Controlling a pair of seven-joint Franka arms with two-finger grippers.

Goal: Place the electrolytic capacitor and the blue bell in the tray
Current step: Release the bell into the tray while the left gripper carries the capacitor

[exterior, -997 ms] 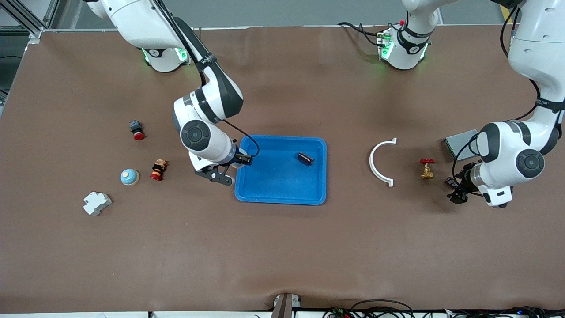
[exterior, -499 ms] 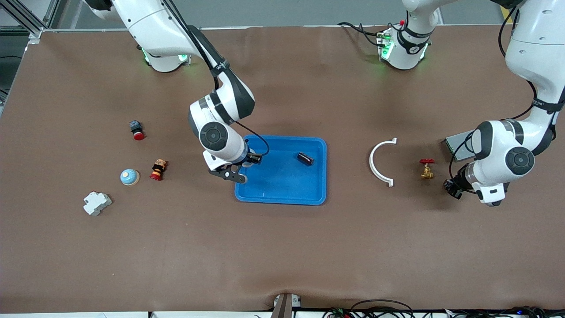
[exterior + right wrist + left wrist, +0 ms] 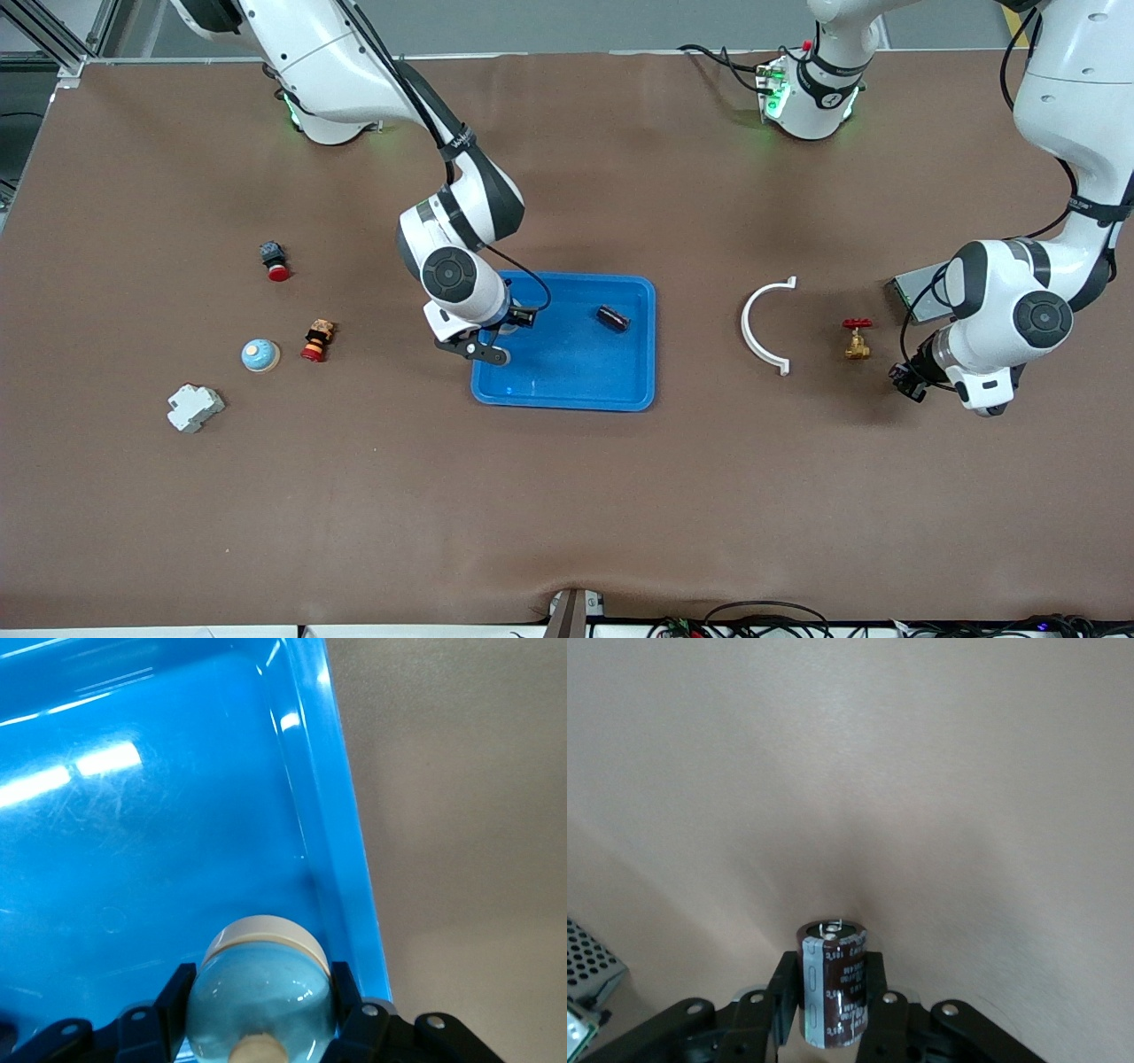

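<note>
My right gripper (image 3: 501, 326) is shut on a pale blue bell (image 3: 261, 997) with a cream rim and knob. It hangs over the blue tray (image 3: 567, 397) just inside the rim at the right arm's end; the tray's floor (image 3: 133, 833) shows beneath it. A dark capacitor (image 3: 613, 318) lies in the tray near its other end. My left gripper (image 3: 907, 379) is shut on a brown electrolytic capacitor (image 3: 831, 979) with a grey stripe, held on its side low over the brown mat at the left arm's end. A second blue bell (image 3: 260, 355) rests on the table.
A white curved bracket (image 3: 762, 324), a brass valve with a red handle (image 3: 856, 338) and a grey perforated box (image 3: 917, 289) lie near the left gripper. Toward the right arm's end sit a red push button (image 3: 275, 261), a small figurine (image 3: 317, 341) and a white breaker (image 3: 195, 408).
My left gripper has closed on the capacitor and shifted slightly. My right arm has carried the bell from beside the tray's edge to over its inside.
</note>
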